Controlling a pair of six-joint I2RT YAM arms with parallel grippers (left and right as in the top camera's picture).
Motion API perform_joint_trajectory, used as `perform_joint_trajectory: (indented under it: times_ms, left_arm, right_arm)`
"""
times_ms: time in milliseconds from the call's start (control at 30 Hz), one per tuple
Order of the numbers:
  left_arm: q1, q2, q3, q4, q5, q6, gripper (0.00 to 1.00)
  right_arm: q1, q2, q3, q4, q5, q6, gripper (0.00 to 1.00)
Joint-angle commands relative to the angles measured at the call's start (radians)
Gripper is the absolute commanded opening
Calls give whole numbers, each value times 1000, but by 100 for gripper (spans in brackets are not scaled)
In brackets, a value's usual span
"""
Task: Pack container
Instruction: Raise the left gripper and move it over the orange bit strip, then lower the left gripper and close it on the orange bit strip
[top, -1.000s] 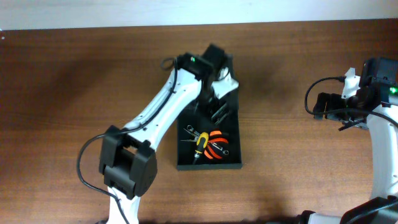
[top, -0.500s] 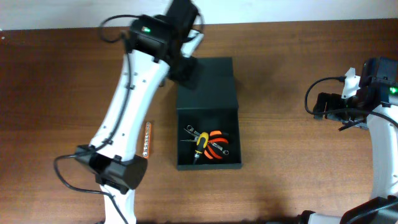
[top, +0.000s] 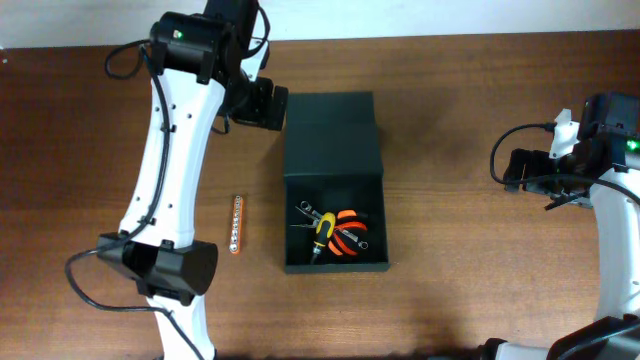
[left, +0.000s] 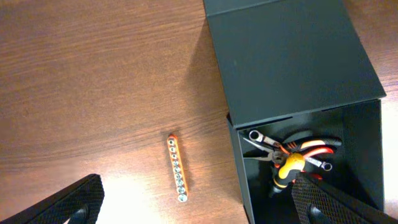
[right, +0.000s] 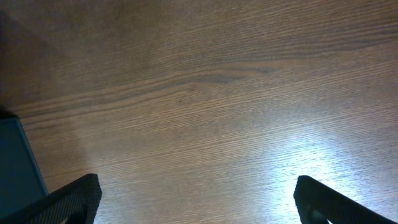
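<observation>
Left claw (top: 262, 103) hangs empty, fingers wide apart, at the far-left corner of the container (top: 330, 135) — flap lid open on the desk (top: 450, 90), pliers (top: 347, 236) and a screwdriver (top: 321, 232) inside. Left wrist: an orange bit rail (left: 176, 168) lies left of the container. Right wrist: right claw (right: 199, 208) spread, empty — well right of the container.
</observation>
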Motion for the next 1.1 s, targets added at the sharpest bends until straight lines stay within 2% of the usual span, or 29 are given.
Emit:
perform_joint_trajectory:
  times_ms: [0, 200, 300, 400, 933, 1067]
  left_arm:
    - [8, -104, -77, -5, -3, -16, 99]
    - [8, -280, -312, 0, -83, -20, 99]
    - [22, -317, -405, 37, -94, -87, 99]
    - [44, -321, -499, 80, -94, -158, 99]
    - [61, -321, -1015, 428, -90, -161, 99]
    - [84, -321, -1114, 509, -27, -140, 99]
  right_arm:
    - [-5, -5, -3, 0, -9, 0, 99]
    - [-5, -5, -3, 0, -9, 0, 99]
    - [-5, -5, -3, 0, -9, 0, 99]
    - [-5, -5, -3, 0, -9, 0, 99]
    - [-5, -5, -3, 0, -9, 0, 99]
    - [-5, -5, -3, 0, -9, 0, 99]
